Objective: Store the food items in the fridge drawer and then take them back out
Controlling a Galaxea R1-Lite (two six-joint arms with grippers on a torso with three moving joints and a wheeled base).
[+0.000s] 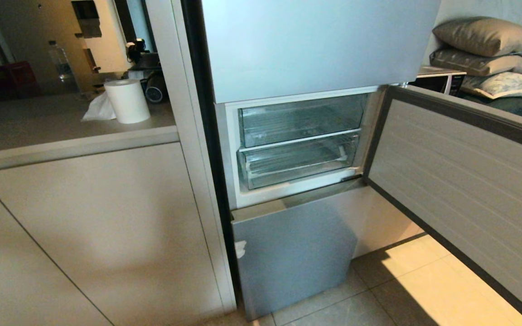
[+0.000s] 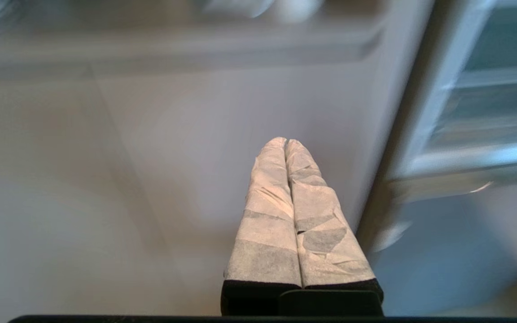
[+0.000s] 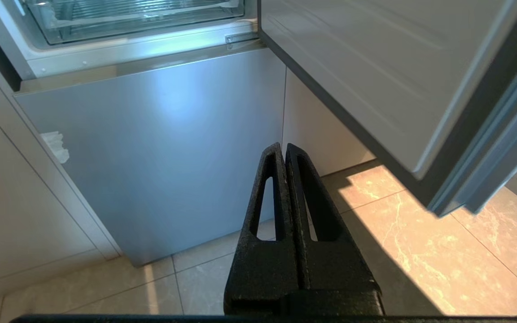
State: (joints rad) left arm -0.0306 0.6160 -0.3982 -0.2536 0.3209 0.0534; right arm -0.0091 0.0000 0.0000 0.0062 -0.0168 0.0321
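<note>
The fridge's middle compartment stands open, with two clear drawers inside, both pushed in. The lower one, the fridge drawer (image 1: 299,160) (image 3: 133,18), has a ribbed bottom and a thick clear front lip. No food items show in any view. Neither arm is in the head view. My left gripper (image 2: 285,141), its fingers wrapped in white tape, is shut on nothing and faces the beige cabinet front (image 2: 151,179) just left of the fridge. My right gripper (image 3: 284,147), black, is shut and empty. It hangs low before the fridge's lower silver-blue panel (image 3: 164,148).
The open fridge door (image 1: 460,181) swings out to the right above the tiled floor (image 1: 424,280). To the left, a counter (image 1: 61,131) carries a paper roll (image 1: 127,100) and a bottle (image 1: 61,61). Pillows (image 1: 483,36) are stacked at the back right.
</note>
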